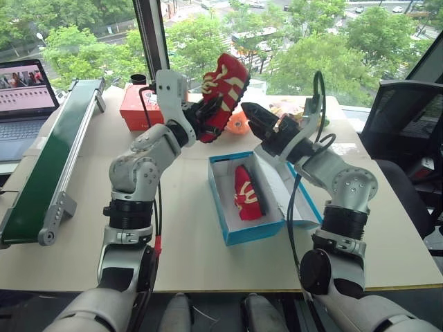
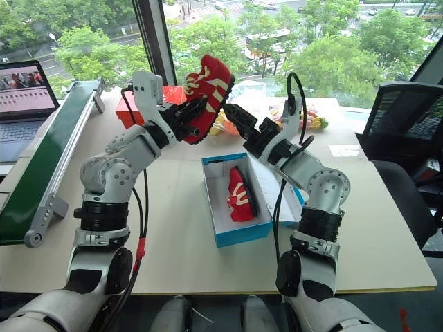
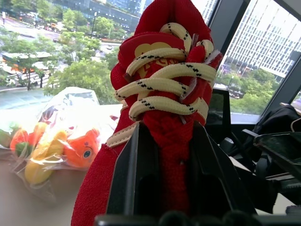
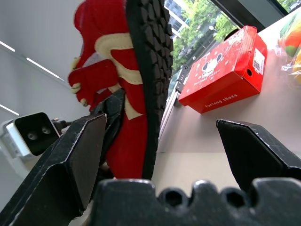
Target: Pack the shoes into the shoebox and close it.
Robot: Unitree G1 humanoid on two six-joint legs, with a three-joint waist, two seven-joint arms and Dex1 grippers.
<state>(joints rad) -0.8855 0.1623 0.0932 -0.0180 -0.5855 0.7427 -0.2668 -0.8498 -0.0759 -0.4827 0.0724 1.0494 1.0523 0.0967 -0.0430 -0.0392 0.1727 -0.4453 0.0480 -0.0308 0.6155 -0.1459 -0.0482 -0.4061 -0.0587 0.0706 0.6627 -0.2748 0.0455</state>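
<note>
Head view: the left gripper (image 1: 205,115) pinches one red shoe (image 1: 225,93) raised above the table (image 1: 187,235); another shoe (image 1: 246,194) lies inside the open blue shoebox (image 1: 235,232). Right wrist view: the right gripper (image 4: 164,141) is spread wide beside the raised shoe's sole.

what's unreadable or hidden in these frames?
- Shoebox lid lettering: head views, right arm covers the lid.
- Held shoe toe: left wrist view, left end effector fingers cover it.
- Laptop: head views, cut by the picture edge.
- Bagged toys: wrist view, wrapping blurs what they are.
</note>
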